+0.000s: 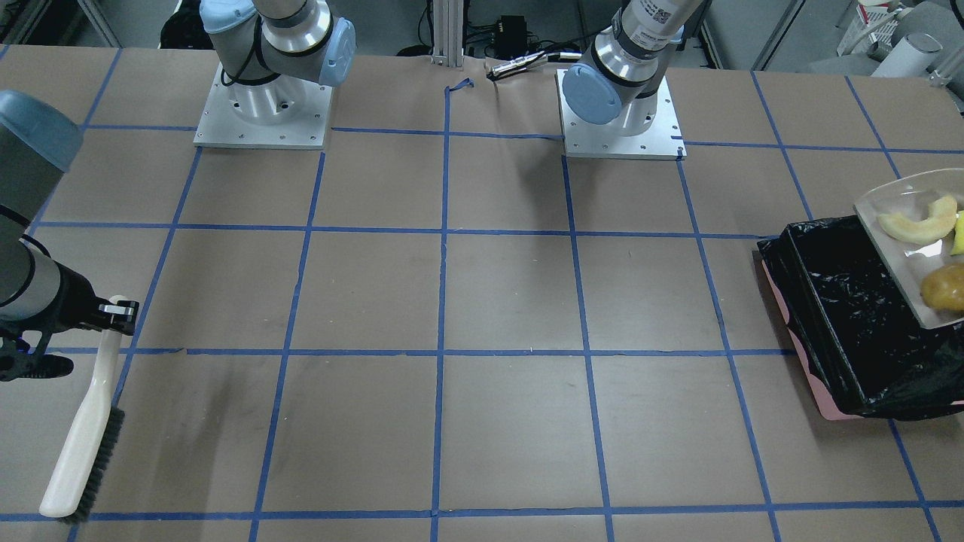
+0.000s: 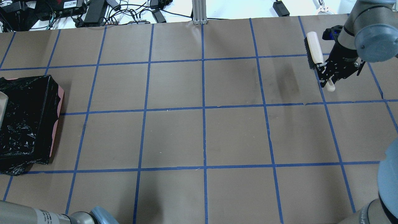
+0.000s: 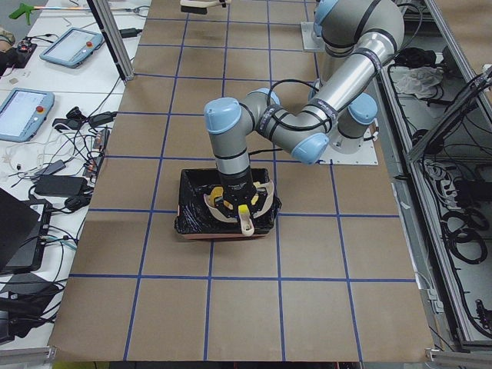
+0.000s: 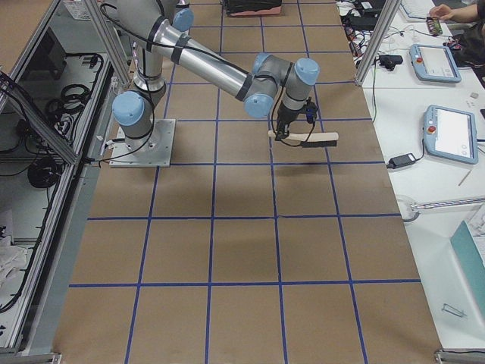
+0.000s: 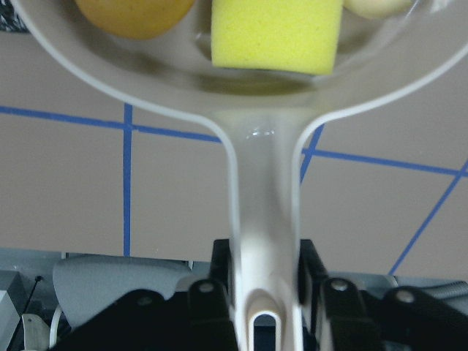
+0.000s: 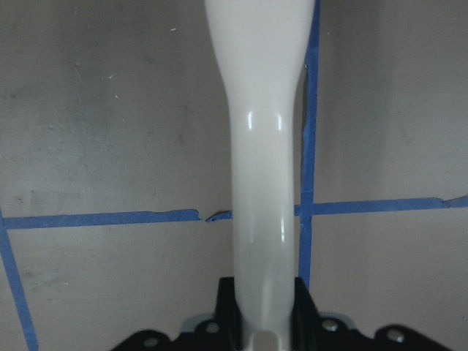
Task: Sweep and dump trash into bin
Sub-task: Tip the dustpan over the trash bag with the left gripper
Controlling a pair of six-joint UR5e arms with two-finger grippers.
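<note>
Now L hand (image 5: pixel 265 274) held the dustpan (image 1: pixel 900 263) w/ trash (image 1: pixel 917 223) over the bin (image 1: pixel 836 301), at 3 o'clock in front view. R hand (image 2: pixel 326 70) gripped the brush (image 2: pixel 314 51). It needed a slow tip over the middle.

Nothing legible is showing; the sticker (image 1: pixel 654 16) on the left arm (image 1: pixel 629 64) at 1 o'clock is blurring beyond reading.

The dustpan (image 5: pixel 263 190) I carry is smooth, glossy beige plastic. In it the wedge (image 5: pixel 276 33) looks matt and spongy, the lump (image 5: pixel 131 11) smooth. My brush (image 6: pixel 263 183) has a shiny cream plastic handle. The bin (image 1: pixel 843 301) is lined in crinkly glossy black plastic. The table (image 1: pixel 497 301) is matt brown paper with blue tape (image 1: pixel 443 301).
</note>
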